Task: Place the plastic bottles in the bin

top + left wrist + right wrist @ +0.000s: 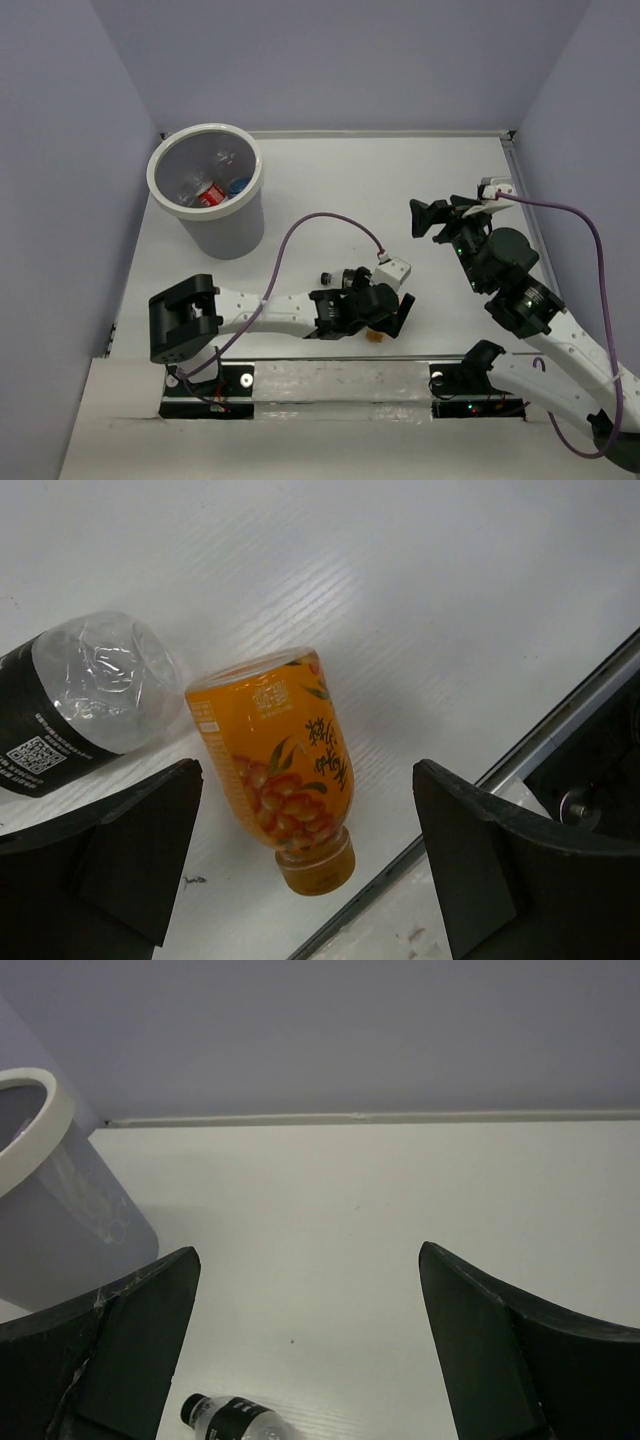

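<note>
An orange bottle (pixel 280 760) lies on the white table, its cap toward the near edge; in the top view only a sliver (pixel 377 337) shows under my left gripper (pixel 388 322). The left gripper (pixel 307 770) is open, its jaws straddling this bottle without touching it. A black-labelled clear bottle (pixel 70 715) lies just left of it; it also shows in the top view (pixel 330 277) and the right wrist view (pixel 235 1420). The white bin (pixel 158 168) stands at the far left, with a red-labelled bottle (pixel 210 195) and clear ones inside. My right gripper (pixel 432 219) is open and empty, raised at the right.
A dark rail (pixel 560 730) marks the table's near edge right beside the orange bottle's cap. The bin's rim (pixel 40 1120) shows at the left of the right wrist view. Grey walls enclose the table at the back and both sides.
</note>
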Controlling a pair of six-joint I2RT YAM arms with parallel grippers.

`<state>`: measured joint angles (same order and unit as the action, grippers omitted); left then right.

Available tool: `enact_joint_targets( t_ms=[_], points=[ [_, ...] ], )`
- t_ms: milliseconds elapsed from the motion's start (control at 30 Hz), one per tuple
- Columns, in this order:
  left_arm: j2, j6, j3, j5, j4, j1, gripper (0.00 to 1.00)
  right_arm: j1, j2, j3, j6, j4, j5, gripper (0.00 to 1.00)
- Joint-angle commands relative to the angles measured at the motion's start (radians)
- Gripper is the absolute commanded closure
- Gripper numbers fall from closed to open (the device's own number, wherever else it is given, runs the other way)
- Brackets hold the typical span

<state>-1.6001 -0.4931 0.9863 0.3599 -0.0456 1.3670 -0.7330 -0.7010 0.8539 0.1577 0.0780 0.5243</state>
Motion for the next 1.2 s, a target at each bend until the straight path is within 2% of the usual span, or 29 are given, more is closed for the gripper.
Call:
enact_joint_targets(
  t_ms=[0, 333, 533, 833, 933, 1067, 1167],
  points=[
    [-0.067, -0.053, 0.097, 0.126, 0.041, 0.039, 0.05, 0.004, 0.021, -0.009, 0.009, 0.003, -0.010, 0.05],
    [-0.149, -0.070, 0.147, 0.287, 0.110, 0.061, 0.08, 0.004, 0.018, -0.013, 0.008, 0.002, -0.035, 0.05],
    [-0.199, -0.067, 0.155, 0.294, 0.113, 0.061, 0.09, 0.004, 0.018, -0.009, 0.009, 0.002, -0.047, 0.05],
    [-0.241, -0.041, 0.155, 0.280, 0.063, 0.073, 0.17, 0.004, 0.026, 0.000, 0.025, 0.002, -0.102, 0.05],
    [-0.253, -0.033, 0.152, 0.275, 0.053, 0.072, 0.25, 0.004, 0.031, 0.002, 0.029, 0.003, -0.116, 0.05],
    [-0.238, -0.035, 0.134, 0.281, 0.029, 0.078, 0.46, 0.004, 0.040, 0.007, 0.037, 0.016, -0.132, 0.06],
    [-0.175, -0.032, 0.120, 0.292, 0.015, 0.084, 0.54, 0.004, 0.054, 0.013, 0.037, 0.028, -0.118, 0.06]
  ],
)
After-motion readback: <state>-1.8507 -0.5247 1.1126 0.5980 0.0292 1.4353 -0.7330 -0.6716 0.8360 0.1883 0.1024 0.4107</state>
